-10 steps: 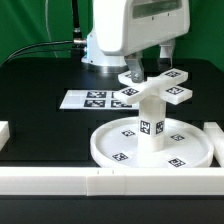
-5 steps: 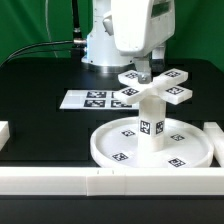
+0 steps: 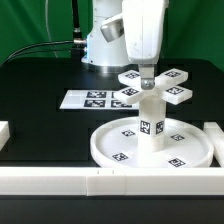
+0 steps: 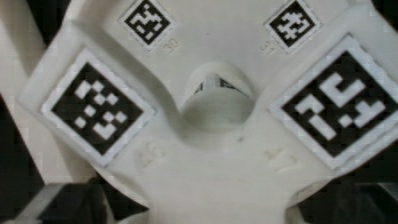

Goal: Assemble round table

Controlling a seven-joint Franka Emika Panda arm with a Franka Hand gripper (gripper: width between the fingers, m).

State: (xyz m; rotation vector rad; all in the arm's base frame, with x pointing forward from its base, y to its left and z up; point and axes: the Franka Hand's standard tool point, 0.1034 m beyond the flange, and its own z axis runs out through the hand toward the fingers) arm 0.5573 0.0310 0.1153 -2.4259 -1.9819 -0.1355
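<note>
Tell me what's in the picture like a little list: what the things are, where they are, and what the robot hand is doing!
round disc: lies flat at the front of the table
post: stands upright in the disc's middle
cross-shaped piece: appears to sit on top of the post
gripper: points down at the cross's middle; open
marker board: flat on the table behind the disc

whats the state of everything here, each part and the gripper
round disc: flat on the table, rim up
post: upright at the disc's centre
cross-shaped piece: level on top of the post; fastened or not, cannot tell
gripper: pointing down over the cross's centre; open
marker board: flat on the table
</note>
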